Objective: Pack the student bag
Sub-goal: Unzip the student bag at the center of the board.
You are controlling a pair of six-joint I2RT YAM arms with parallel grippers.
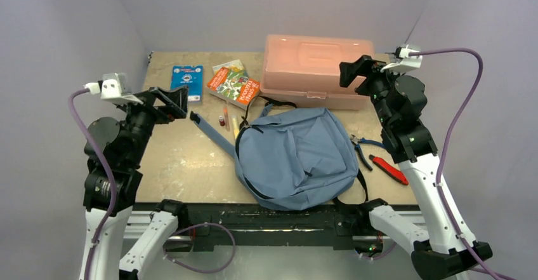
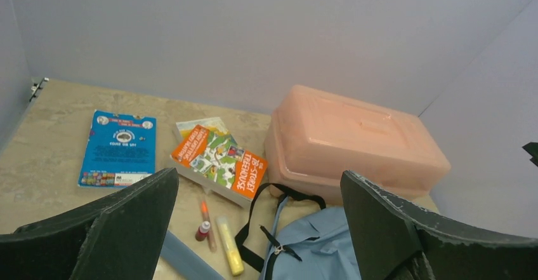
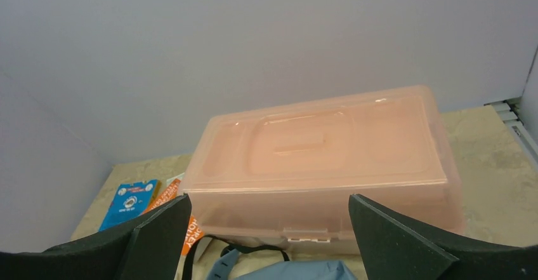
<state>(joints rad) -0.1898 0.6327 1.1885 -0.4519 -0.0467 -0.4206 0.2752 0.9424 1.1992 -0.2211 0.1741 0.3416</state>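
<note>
Left gripper (image 1: 172,104) and right gripper (image 1: 353,72) are hovering, jaws spread (both empty); the limp student bag (image 1: 295,156) is likely sliding off the table (image 1: 184,162) if tugged.

soft matt cloth student bag (image 1: 298,156), glossy translucent plastic box (image 1: 316,70), mottled matt table (image 1: 184,166)

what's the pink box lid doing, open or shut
Shut. The lid of the pink box lies flat on the base, no gap along the rim in either wrist view.
</note>
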